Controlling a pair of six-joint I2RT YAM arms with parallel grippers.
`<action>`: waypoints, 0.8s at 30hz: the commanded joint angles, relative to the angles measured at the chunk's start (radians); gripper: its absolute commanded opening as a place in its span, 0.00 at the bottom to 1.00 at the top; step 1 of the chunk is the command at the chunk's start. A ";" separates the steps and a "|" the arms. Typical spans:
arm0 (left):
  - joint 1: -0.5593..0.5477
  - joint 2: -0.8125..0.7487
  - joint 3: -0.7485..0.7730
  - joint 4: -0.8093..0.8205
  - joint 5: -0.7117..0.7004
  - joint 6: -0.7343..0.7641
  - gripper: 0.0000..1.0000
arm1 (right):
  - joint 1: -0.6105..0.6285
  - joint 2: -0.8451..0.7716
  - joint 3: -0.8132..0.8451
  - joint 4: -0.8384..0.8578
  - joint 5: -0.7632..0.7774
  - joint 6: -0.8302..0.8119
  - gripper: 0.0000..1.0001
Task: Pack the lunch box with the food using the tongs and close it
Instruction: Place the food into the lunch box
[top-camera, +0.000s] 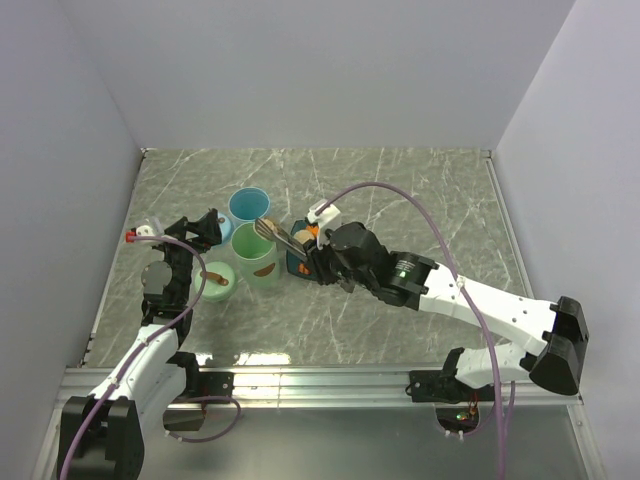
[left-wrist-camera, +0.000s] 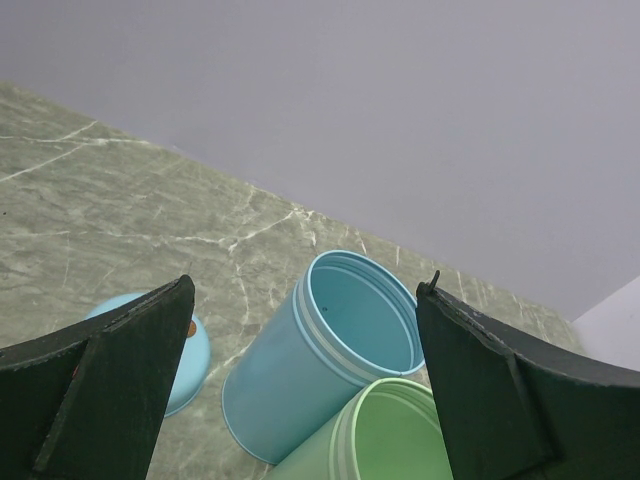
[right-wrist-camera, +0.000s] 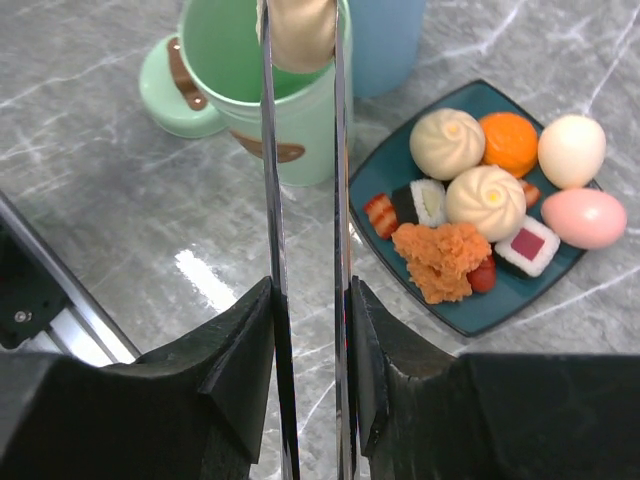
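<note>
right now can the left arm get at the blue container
Likely yes: the left gripper is open, the blue container sits straight ahead, nothing between; the tongs are over the green container.

Plate: glossy teal square plate (right-wrist-camera: 505, 305), flat on the tabletop.
Tabletop: grey-green marble-patterned surface (top-camera: 400, 190).
Walls: plain pale grey panels (top-camera: 320, 70) on three sides.
</note>
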 joint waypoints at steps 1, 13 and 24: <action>0.005 -0.011 -0.002 0.044 -0.002 -0.010 0.99 | 0.023 -0.041 0.040 0.062 -0.009 -0.038 0.36; 0.005 -0.011 -0.004 0.043 0.001 -0.010 0.99 | 0.051 0.019 0.060 0.073 0.003 -0.074 0.55; 0.005 -0.012 -0.004 0.046 0.001 -0.010 1.00 | 0.051 -0.021 0.036 0.081 0.123 -0.061 0.60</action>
